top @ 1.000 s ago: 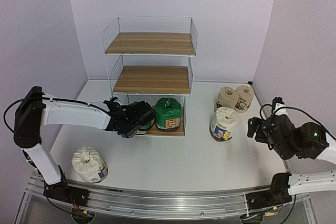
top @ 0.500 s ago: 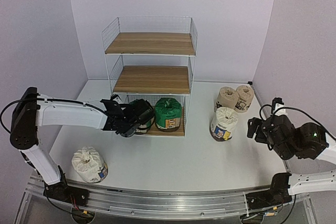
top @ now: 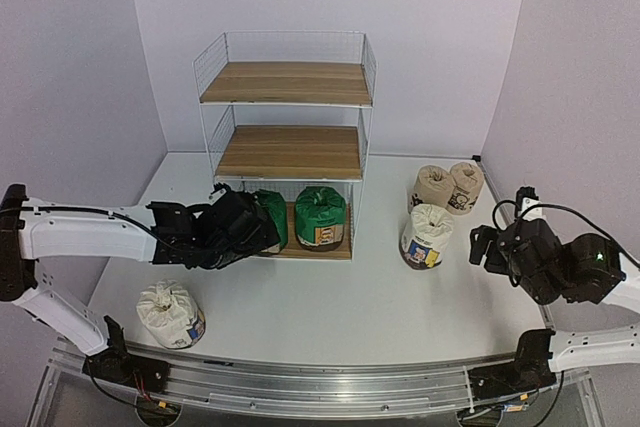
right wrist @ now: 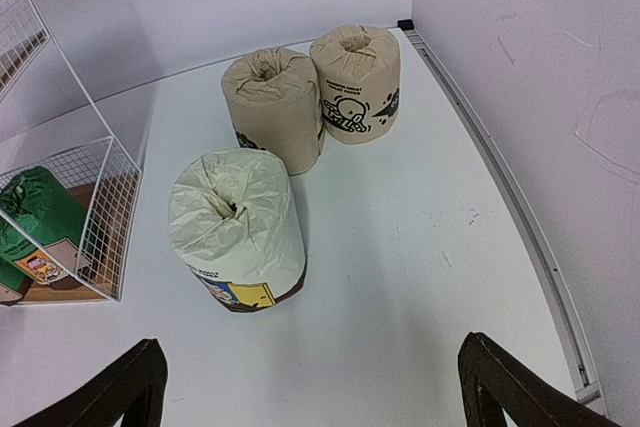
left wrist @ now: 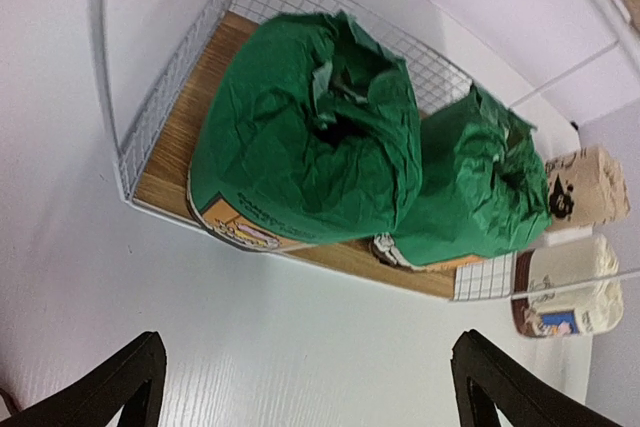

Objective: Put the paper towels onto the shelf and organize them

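While the left fingers (left wrist: 130, 382) stand wide apart with nothing between them, close in front of the shelf (top: 288, 83), two paper towels sit on its bottom board. The left green roll (left wrist: 300, 147) and the right green roll (left wrist: 480, 187) sit side by side, slightly apart. In the top view the left arm hides part of the left green roll.

The other four stand upright on the worktop (top: 330, 307). The left white roll (top: 170, 312) is near the front left corner, well apart from the shelf. To the right of the shelf the right white roll (right wrist: 238, 232) stands near the left tan roll (right wrist: 273, 107) and the right tan roll (right wrist: 357, 82), which are just beside each other. The right fingers (right wrist: 130, 387) are also spread and empty, facing these three.
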Robot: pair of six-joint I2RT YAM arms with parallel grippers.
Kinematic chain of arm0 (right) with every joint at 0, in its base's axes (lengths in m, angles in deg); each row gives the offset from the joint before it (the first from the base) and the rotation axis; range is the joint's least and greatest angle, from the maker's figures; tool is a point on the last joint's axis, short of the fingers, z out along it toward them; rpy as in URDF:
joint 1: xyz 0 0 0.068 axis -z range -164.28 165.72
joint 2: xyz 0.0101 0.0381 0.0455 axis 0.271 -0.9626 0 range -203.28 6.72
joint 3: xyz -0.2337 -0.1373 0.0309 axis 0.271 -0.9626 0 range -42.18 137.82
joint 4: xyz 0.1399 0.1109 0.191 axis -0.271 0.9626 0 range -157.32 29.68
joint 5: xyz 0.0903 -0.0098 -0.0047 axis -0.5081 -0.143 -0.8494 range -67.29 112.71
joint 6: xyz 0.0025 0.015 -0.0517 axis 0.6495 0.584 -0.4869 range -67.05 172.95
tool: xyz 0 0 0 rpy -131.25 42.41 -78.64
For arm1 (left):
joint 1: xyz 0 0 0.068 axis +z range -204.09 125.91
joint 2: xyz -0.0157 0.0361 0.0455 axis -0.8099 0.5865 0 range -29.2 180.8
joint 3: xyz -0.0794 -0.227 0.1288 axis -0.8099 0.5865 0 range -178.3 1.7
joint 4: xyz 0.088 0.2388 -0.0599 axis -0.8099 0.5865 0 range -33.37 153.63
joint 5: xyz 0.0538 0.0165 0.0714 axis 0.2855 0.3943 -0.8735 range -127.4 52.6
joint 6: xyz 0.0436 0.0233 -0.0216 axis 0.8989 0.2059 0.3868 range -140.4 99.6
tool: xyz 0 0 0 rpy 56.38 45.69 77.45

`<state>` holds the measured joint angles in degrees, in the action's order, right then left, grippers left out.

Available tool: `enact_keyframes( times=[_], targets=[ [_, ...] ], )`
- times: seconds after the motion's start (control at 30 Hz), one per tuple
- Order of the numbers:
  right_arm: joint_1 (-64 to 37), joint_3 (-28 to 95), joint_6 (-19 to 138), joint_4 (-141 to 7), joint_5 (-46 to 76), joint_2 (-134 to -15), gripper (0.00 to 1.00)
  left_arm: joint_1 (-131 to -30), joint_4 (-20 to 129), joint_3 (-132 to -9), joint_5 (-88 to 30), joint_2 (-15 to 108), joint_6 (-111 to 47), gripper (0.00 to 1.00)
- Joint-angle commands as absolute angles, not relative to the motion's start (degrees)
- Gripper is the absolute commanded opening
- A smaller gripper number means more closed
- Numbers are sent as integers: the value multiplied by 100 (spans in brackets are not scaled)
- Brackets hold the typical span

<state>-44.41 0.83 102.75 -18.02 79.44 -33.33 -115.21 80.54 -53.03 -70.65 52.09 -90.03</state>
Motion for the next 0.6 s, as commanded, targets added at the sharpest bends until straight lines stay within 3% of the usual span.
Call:
enact_keyframes(
  times=[0.0,0.37,0.57],
  targets=[
    [-4437,151,10305,-1853,7933,-3322,98,-11544,6989,-4982,-6162,5123,-7818,100],
    [-4434,159,10319,-1851,7950,-3376,98,-10805,5409,-4615,-5042,5704,-7072,100],
    [-4433,136,10327,-1850,7997,-3350,98,-10752,4990,-4555,-5055,5887,-6996,100]
  ],
)
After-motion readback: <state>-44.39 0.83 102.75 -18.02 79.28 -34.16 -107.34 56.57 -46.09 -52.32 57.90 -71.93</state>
